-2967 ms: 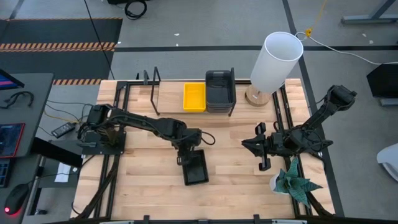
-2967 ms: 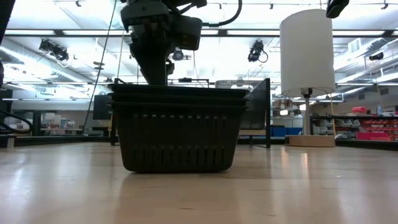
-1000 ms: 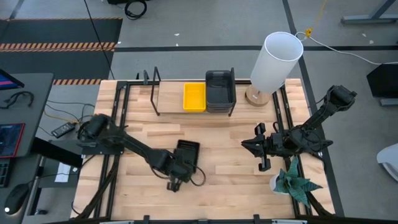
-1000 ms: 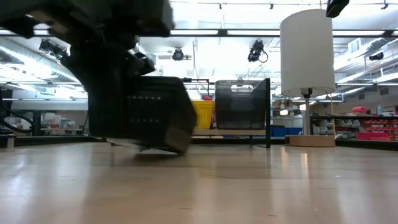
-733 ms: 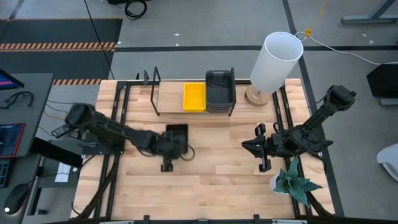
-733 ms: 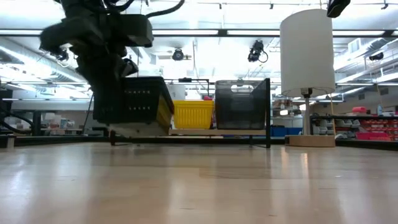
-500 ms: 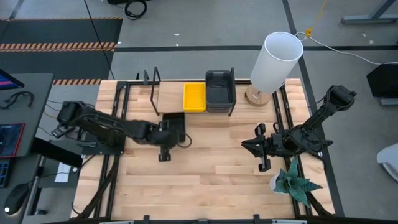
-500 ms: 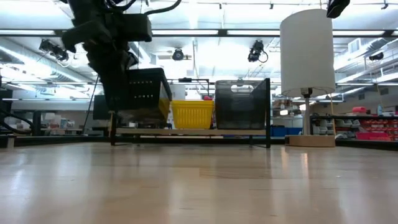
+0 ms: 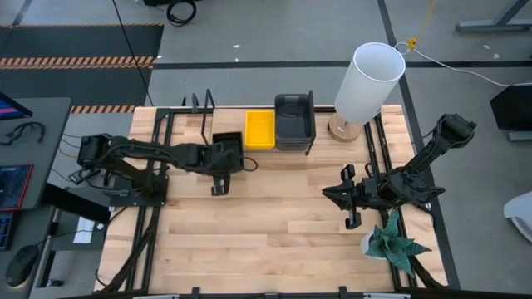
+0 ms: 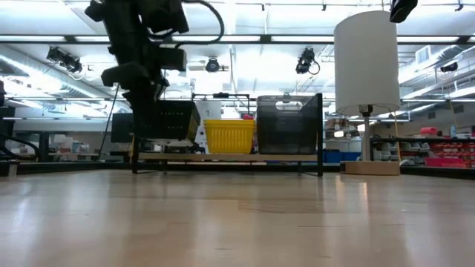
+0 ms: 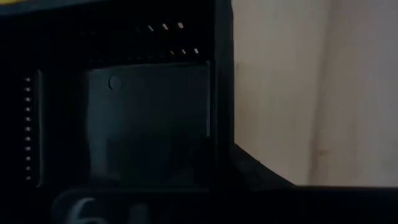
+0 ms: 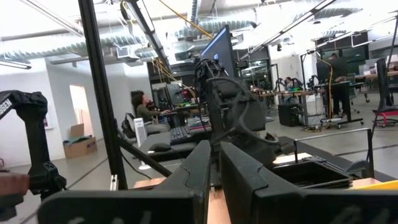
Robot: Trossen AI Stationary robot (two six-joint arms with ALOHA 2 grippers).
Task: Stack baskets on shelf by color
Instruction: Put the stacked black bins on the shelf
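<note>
My left gripper (image 9: 221, 170) is shut on a black perforated basket (image 9: 228, 148) and holds it over the left part of the shelf (image 9: 224, 118), just left of a yellow basket (image 9: 259, 129). A dark grey basket stack (image 9: 294, 121) stands at the shelf's right end. The low view shows the black basket (image 10: 174, 120) above the shelf board. The left wrist view looks down into the basket's floor (image 11: 149, 118). My right gripper (image 9: 331, 193) waits at the table's right, shut with only a sliver between its fingers (image 12: 198, 171). My left gripper holds the black basket by its near end wall (image 9: 226, 164), coming from above and from the near side. The fingers themselves are partly hidden by the gripper body and the dark basket. The basket hangs roughly level, open side up, clear of the shelf board.
A tall white cylinder (image 9: 368, 81) on a wooden foot stands right of the shelf. A potted green plant (image 9: 396, 242) sits near the right front corner. Bare wood (image 9: 274, 224) fills the table's middle and near part.
My left gripper has carried the black basket from the table's near middle toward the far edge and a little left, up to the shelf beside the yellow basket. The basket stood on the table before and is now lifted in the hold.
</note>
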